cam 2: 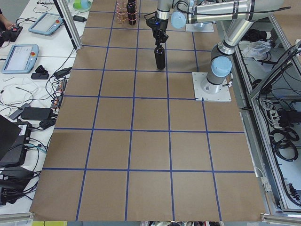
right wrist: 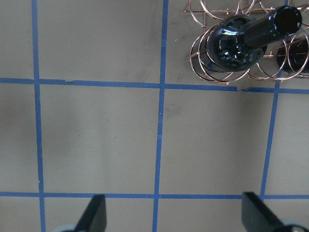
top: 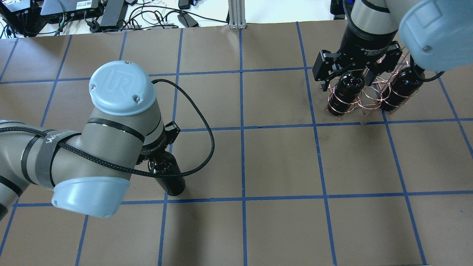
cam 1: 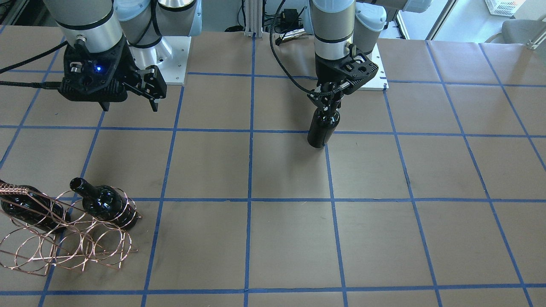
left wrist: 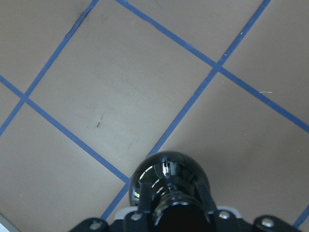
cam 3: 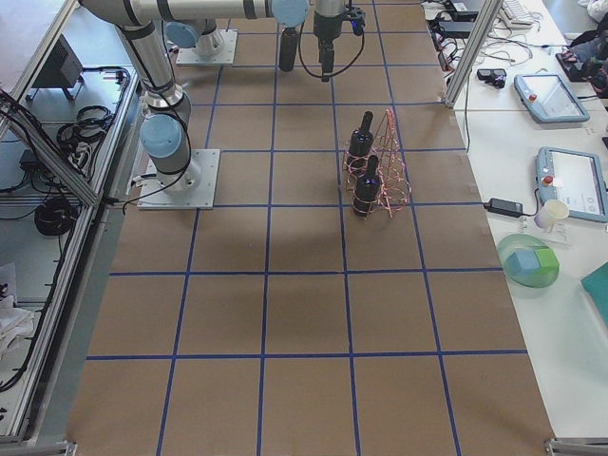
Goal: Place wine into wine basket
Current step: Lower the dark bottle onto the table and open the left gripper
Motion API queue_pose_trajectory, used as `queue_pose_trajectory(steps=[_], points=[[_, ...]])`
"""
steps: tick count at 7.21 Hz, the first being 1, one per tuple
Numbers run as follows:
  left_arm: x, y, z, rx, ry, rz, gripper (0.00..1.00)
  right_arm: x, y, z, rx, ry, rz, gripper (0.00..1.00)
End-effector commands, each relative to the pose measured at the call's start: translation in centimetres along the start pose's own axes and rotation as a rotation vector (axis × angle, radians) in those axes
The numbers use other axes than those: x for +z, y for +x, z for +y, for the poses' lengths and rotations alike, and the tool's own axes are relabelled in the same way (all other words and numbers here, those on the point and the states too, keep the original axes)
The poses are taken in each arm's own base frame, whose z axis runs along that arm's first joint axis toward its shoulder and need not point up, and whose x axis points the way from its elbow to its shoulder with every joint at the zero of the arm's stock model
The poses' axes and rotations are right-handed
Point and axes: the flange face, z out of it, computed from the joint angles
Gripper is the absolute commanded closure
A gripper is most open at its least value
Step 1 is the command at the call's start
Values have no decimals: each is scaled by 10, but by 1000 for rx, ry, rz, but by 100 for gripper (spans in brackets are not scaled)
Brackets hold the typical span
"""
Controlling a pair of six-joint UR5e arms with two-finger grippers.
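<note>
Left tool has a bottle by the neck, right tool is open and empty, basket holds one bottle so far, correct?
No: the front-facing view shows two bottles in the wine basket, not one. The rest holds: the left tool grips a wine bottle by the neck, and the right tool is open and empty.

Left gripper [cam 2: 159,42] holds wine [cam 2: 160,59] by neck, bottle upright. Wine basket [cam 2: 122,12] at 11 o'clock from it, well apart, dark bottle [cam 2: 132,13] inside. Arm's white base plate [cam 2: 225,94] at 4 o'clock.
</note>
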Motion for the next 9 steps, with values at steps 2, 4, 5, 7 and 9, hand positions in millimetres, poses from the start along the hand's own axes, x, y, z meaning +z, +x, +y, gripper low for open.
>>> queue_pose_trajectory(steps=[2,4,5,7,9], points=[[7,-1,0,0,-20,-16,100,1,0,0,0,-1,0,0],[5,3,-5,-6,-19,-4,100,0,0,-1,0,0,0,0],[5,2,-5,-5,-16,-5,100,0,0,-1,0,0,0,0],[5,0,-9,11,-12,-8,100,6,-1,-1,-1,-11,-3,0],[8,-3,-16,-5,-20,-10,100,6,0,-1,-1,-11,-1,0]])
